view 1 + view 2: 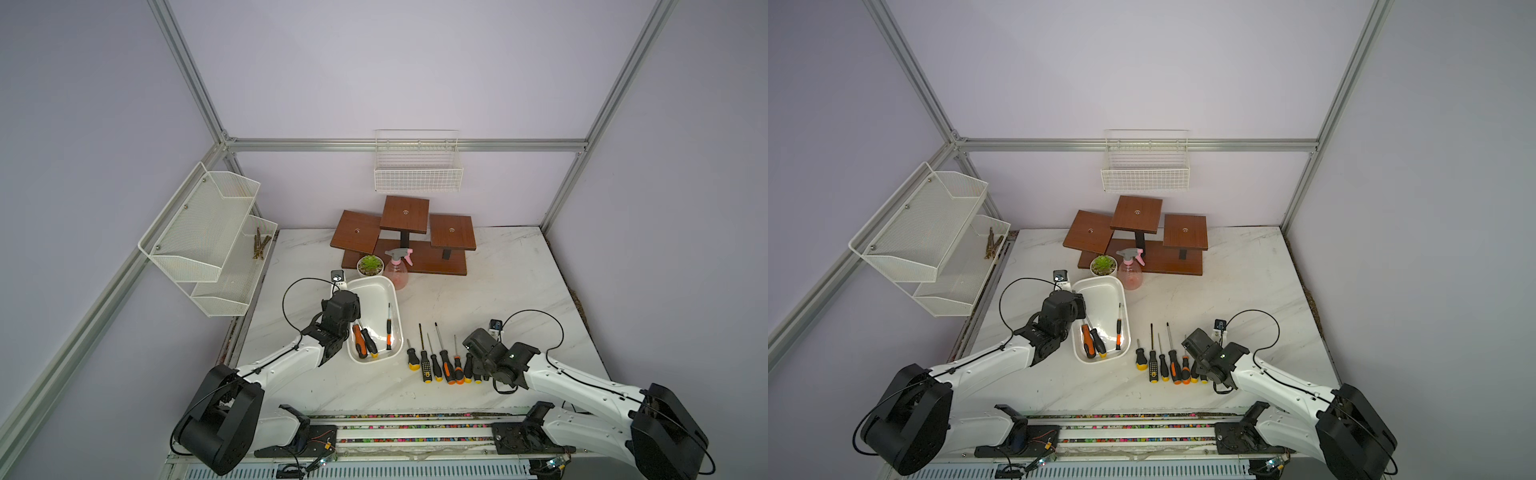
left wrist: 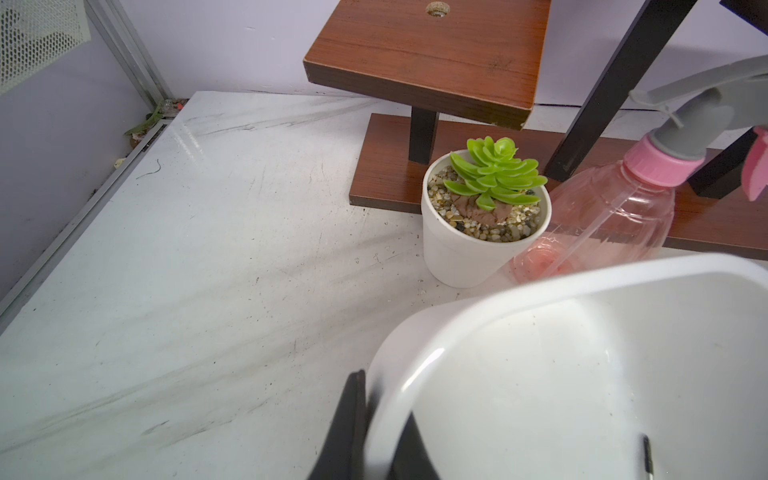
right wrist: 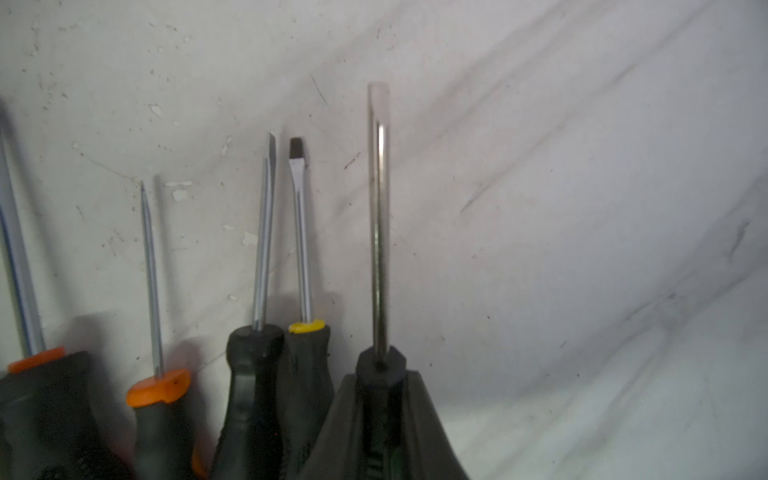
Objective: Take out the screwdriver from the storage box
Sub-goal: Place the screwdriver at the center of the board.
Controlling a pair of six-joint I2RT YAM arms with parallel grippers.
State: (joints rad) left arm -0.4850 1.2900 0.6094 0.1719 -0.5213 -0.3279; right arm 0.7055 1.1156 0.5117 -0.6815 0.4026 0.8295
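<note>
In both top views the storage box (image 1: 374, 297), a glossy white shallow tub with rounded corners and a rolled rim, sits on the marble-patterned tabletop (image 1: 498, 299). Three screwdrivers lie inside it. Two thick-handled ones (image 1: 358, 343) lie side by side at the near left corner, and a slim one (image 1: 389, 328) lies along the right wall. Just right of the box a row of screwdrivers (image 1: 446, 368) lies parallel, handles toward the robot, with the right wrist over its right end.

In the left wrist view the left fingers (image 2: 353, 419) are closed on the box's rim, one outside the wall and one inside. A potted succulent (image 2: 486, 216) and a pink spray bottle (image 2: 602, 216) stand just beyond the far corner.

In the right wrist view the right fingers (image 3: 424, 415) pinch the black faceted handle of the screwdriver (image 3: 379, 249). Its long bright steel shaft runs parallel to a yellow-collared flat-blade (image 3: 301, 232). It is out of the box, at the row's end and low over the tabletop; I cannot tell whether it touches.

This looks like the set-down. The handle should rest fully on the tabletop before the fingers open, with the shaft parallel to its neighbour and clear of it. Drawing away without brushing the rubbery handles would leave the row undisturbed. The slick, light tub would likely slide on polished stone, so a firm left hold helps.
</note>
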